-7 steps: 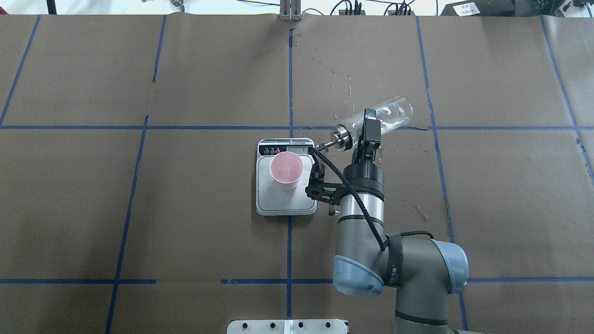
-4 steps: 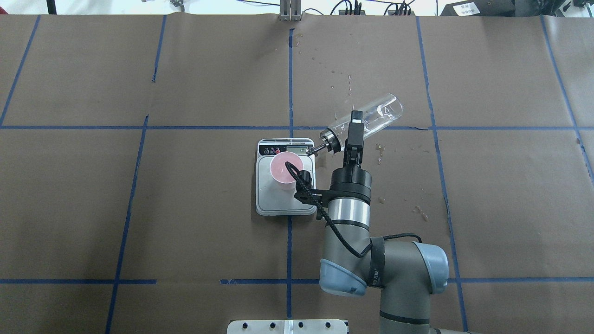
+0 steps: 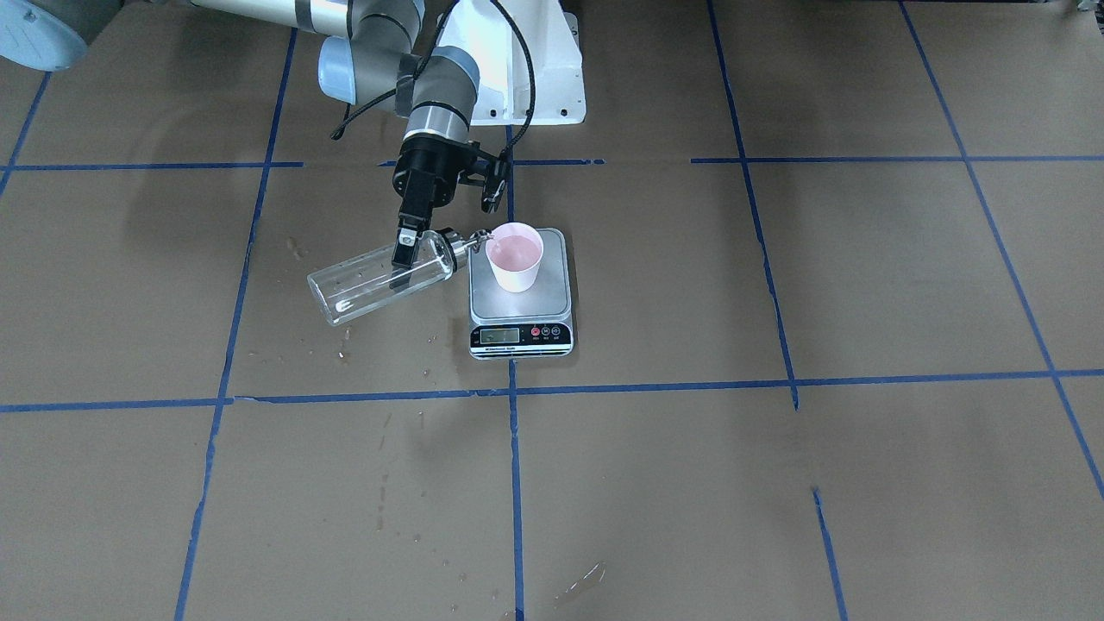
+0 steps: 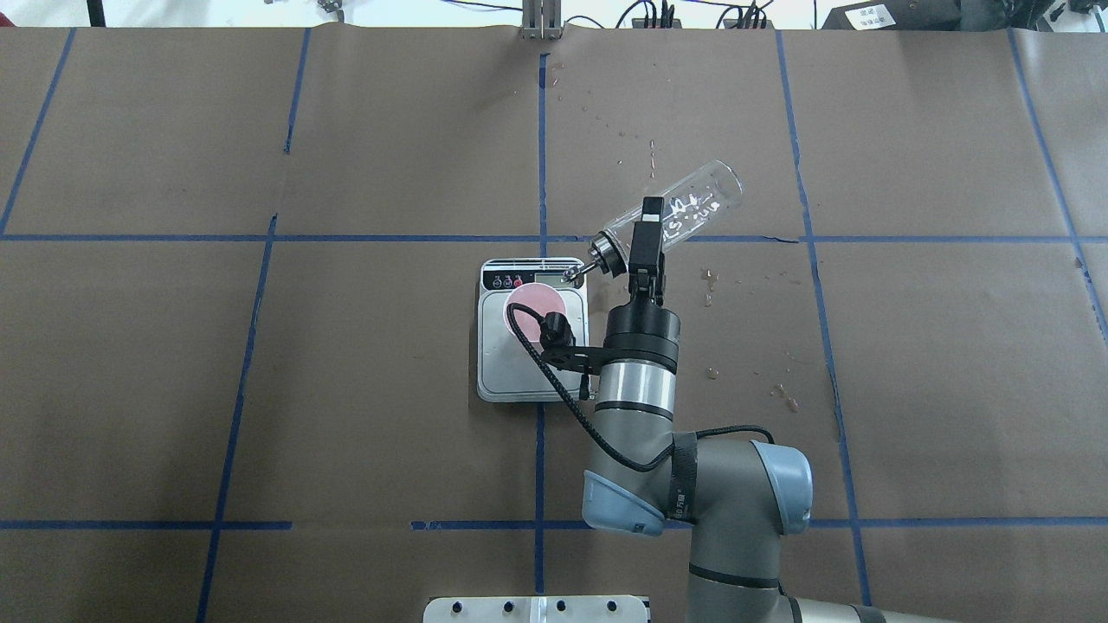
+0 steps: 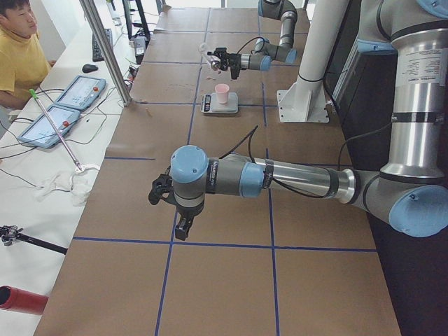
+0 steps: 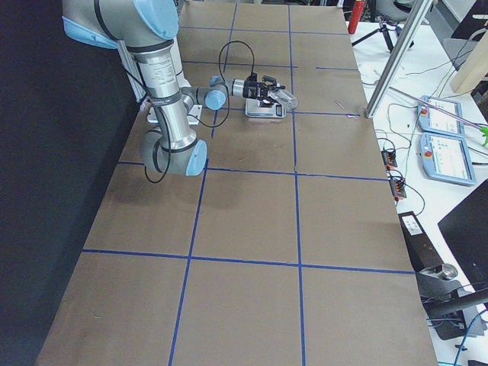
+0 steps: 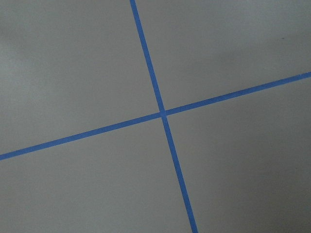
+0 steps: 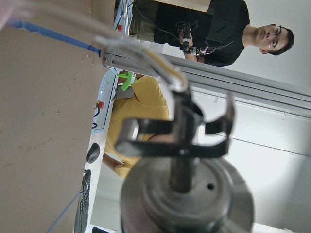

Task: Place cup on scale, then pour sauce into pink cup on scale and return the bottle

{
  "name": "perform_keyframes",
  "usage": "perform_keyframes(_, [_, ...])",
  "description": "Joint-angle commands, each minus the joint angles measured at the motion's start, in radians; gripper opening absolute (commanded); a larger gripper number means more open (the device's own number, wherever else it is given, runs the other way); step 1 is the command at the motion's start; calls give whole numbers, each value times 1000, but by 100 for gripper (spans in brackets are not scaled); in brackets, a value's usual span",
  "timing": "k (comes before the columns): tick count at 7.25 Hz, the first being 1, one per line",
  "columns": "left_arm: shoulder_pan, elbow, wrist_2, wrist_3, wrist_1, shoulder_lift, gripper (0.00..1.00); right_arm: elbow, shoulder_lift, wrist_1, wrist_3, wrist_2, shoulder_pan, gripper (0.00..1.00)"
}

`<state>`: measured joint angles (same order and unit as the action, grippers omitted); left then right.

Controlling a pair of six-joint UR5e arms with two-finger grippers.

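The pink cup [image 4: 530,298] stands upright on the scale [image 4: 500,368], near its display end; a wrist cable hides part of it from overhead. My right gripper [image 4: 647,228] is shut on the clear bottle [image 4: 697,197], which it holds tilted with the base raised. The silver spout [image 4: 572,273] points down-left at the cup's rim. From the front, the spout [image 3: 479,234] touches or just overhangs the cup [image 3: 515,257]. No stream of sauce is visible. The right wrist view shows the bottle's cap [image 8: 187,194]. My left gripper [image 5: 180,227] hangs well above the table far from the scale; I cannot tell its state.
Small wet splashes [image 4: 708,277] dot the brown paper to the right of and beyond the scale. Blue tape lines [image 7: 163,114] grid the table. The robot's white base plate [image 3: 526,86] sits behind the scale. A person in yellow [image 5: 17,59] sits at the side bench with tablets.
The right arm has moved left with the bottle, bringing the spout from beside the scale's corner to the cup's rim. The bottle's base has swung a little further back.
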<state>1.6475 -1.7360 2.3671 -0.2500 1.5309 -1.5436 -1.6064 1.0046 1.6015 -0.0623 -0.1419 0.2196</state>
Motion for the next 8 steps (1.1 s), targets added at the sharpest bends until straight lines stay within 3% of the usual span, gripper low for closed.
perform_keyframes(1, [0,1,0,0,0,-1,100,36,-26,0,-57,37,3,0])
perform_keyframes(8, [0,1,0,0,0,0,100,36,-12,-2,-143,139,1,0])
